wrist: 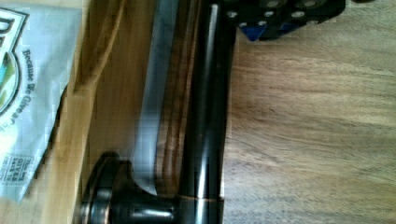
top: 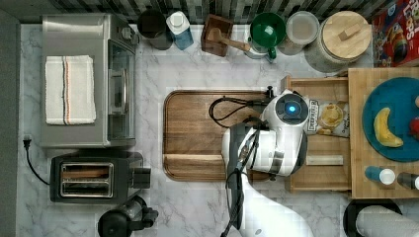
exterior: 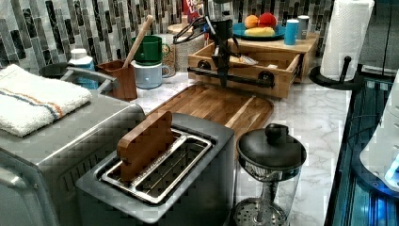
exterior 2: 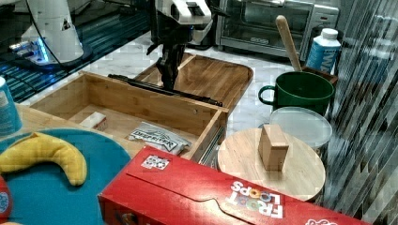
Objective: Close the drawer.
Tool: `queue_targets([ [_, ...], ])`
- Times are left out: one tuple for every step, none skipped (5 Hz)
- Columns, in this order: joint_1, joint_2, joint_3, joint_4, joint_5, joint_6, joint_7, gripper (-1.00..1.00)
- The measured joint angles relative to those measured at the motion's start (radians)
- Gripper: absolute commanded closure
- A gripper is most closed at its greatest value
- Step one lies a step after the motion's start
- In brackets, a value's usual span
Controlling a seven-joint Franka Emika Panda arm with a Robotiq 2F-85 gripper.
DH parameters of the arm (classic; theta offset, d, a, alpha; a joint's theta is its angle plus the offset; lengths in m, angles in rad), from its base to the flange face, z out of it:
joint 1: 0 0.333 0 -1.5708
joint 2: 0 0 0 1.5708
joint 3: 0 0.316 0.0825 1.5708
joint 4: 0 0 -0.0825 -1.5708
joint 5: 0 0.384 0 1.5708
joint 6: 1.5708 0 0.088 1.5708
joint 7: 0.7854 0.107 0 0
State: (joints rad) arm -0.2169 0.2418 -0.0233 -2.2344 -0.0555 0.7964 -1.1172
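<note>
The drawer (top: 316, 83) is a light bamboo box, pulled out from under a slab top toward the dark board. It holds a chip bag (top: 327, 118) and a small white box (top: 323, 160). A black bar handle (exterior 2: 155, 86) runs along the drawer's front wall (exterior 2: 141, 101). My gripper (exterior 2: 168, 83) points straight down at that handle, on the board side, with its fingers shut and nothing held. In the left view the gripper (exterior: 222, 77) stands against the handle (exterior: 249, 80). In the wrist view the handle (wrist: 208, 116) lies right beside the gripper (wrist: 280, 14).
A dark brown board (top: 197, 133) lies in front of the drawer. The slab top (top: 358, 173) carries a blue plate (top: 395, 98) with a banana. A green mug (exterior 2: 300, 89), a lidded jar (exterior 2: 272, 164) and a cereal box (exterior 2: 211, 197) stand beside the drawer. A toaster (top: 89, 177) and an oven (top: 84, 79) fill the top view's left.
</note>
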Motion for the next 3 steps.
queue_targets([
  [-0.003,0.001,-0.021,0.016,0.0,-0.051,-0.047,1.0],
  [-0.04,0.013,-0.026,0.051,0.018,-0.069,-0.13,1.0],
  [-0.089,0.052,-0.032,0.104,0.017,-0.07,-0.185,1.0],
])
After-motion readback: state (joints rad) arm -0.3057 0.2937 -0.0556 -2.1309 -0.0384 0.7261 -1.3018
